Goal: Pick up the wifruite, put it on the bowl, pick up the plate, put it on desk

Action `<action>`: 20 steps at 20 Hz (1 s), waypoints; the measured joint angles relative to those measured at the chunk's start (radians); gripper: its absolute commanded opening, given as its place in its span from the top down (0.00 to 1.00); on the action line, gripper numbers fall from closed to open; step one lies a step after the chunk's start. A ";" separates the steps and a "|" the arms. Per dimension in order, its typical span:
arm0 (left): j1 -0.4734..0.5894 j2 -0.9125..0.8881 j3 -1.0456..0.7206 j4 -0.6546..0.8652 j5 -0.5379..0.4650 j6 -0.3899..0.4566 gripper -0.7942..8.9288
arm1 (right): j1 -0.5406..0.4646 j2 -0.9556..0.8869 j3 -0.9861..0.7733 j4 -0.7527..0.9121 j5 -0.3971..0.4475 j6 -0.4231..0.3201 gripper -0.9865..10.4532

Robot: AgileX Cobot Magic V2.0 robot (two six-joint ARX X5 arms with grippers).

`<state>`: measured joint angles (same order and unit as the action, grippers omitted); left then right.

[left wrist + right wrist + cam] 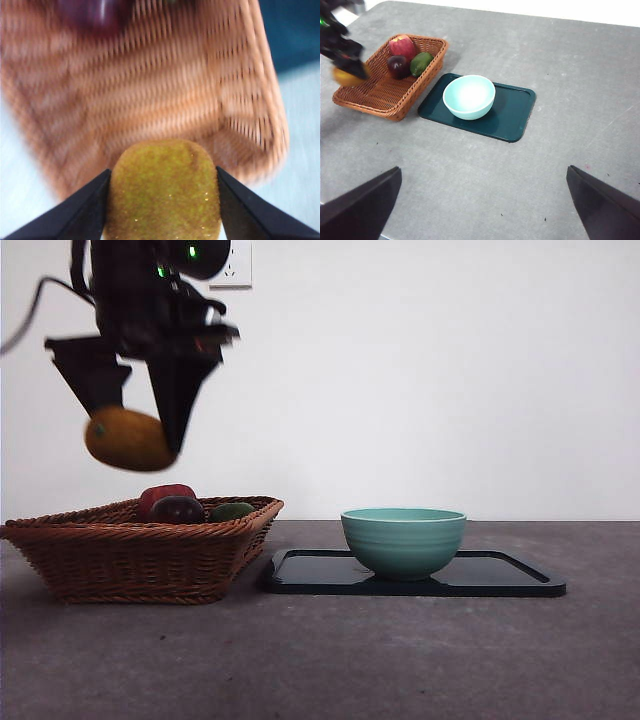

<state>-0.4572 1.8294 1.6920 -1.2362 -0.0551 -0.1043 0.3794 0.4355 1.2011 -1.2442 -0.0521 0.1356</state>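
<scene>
The wifruite (128,438) (164,192) is a golden-brown rounded fruit held in the air above the left end of the wicker basket (130,555). My left gripper (137,428) (163,172) is shut on it, one black jaw on each side. The teal bowl (403,540) (468,96) stands empty on the dark plate (500,575) (512,112), a flat tray to the right of the basket on the grey desk (400,660). My right gripper (484,170) hangs open, high over the near part of the desk, holding nothing.
The basket (380,92) holds a red apple (402,46), a dark purple fruit (397,65) and a green fruit (421,62) at its far end. The basket's right side nearly touches the plate's left edge.
</scene>
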 measured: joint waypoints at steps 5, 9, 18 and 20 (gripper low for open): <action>0.011 -0.005 -0.081 0.168 0.000 -0.023 0.67 | 0.000 0.000 0.000 0.000 0.000 0.000 0.38; 0.009 0.014 -0.083 0.185 0.000 -0.029 0.67 | 0.000 0.000 0.000 0.000 0.000 0.000 0.38; 0.007 0.127 -0.088 0.266 0.000 -0.025 0.67 | 0.000 0.000 0.000 0.000 0.000 0.000 0.38; 0.007 0.159 -0.088 0.266 0.000 -0.024 0.67 | 0.000 0.000 0.000 0.000 0.000 0.000 0.38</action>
<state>-0.4500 1.9888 1.6043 -0.9699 -0.0551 -0.1280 0.3794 0.4355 1.2011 -1.2442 -0.0521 0.1356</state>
